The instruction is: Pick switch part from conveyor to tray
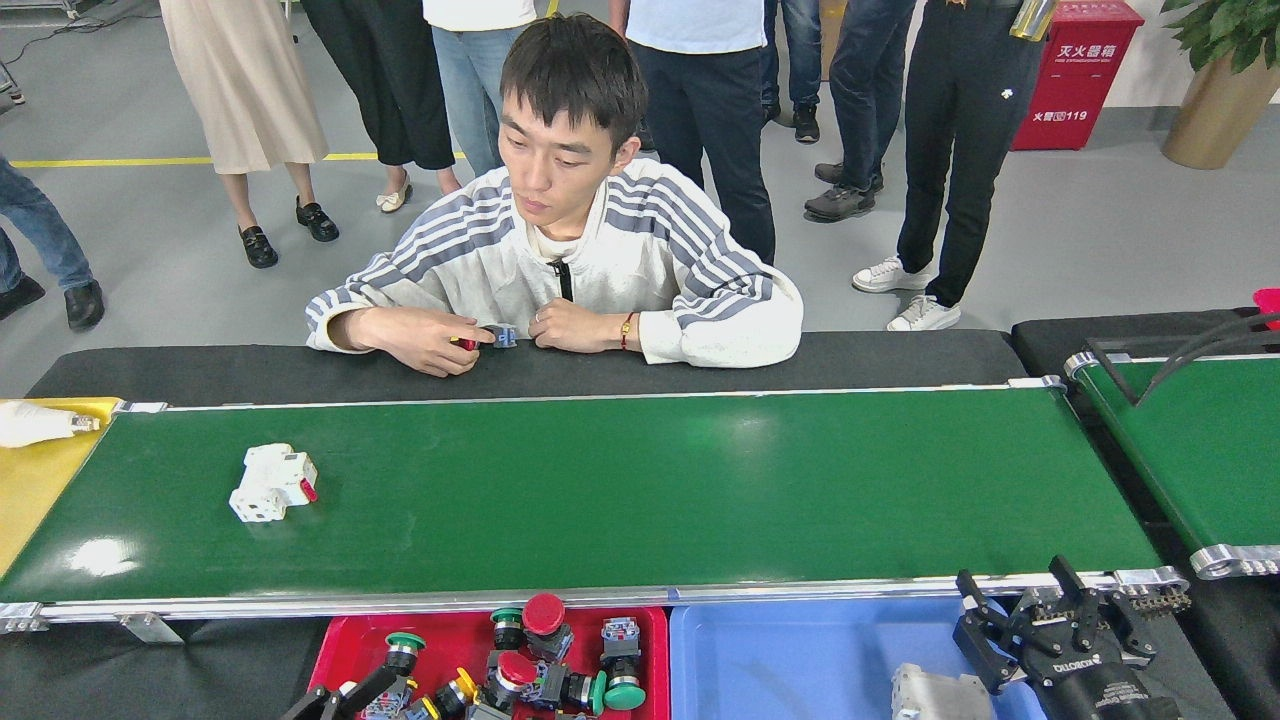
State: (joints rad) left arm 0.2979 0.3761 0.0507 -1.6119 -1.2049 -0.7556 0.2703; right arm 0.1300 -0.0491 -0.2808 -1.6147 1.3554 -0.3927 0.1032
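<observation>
Head view: a white switch part [272, 483] lies on the left of the green conveyor [640, 480]. The left claw [335, 702] sits low over the red tray [440, 640] of push-button switches [545, 655]; whether it grips anything I cannot tell. The right claw [1060, 625] hangs wide and empty beside the blue tray [800, 660].

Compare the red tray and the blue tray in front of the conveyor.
The red tray is crowded with push-button switch parts with red and green caps; the blue tray is almost bare, with one pale grey part near its right end. The red tray sits left, the blue right. Both lie side by side along the conveyor's near edge.
</observation>
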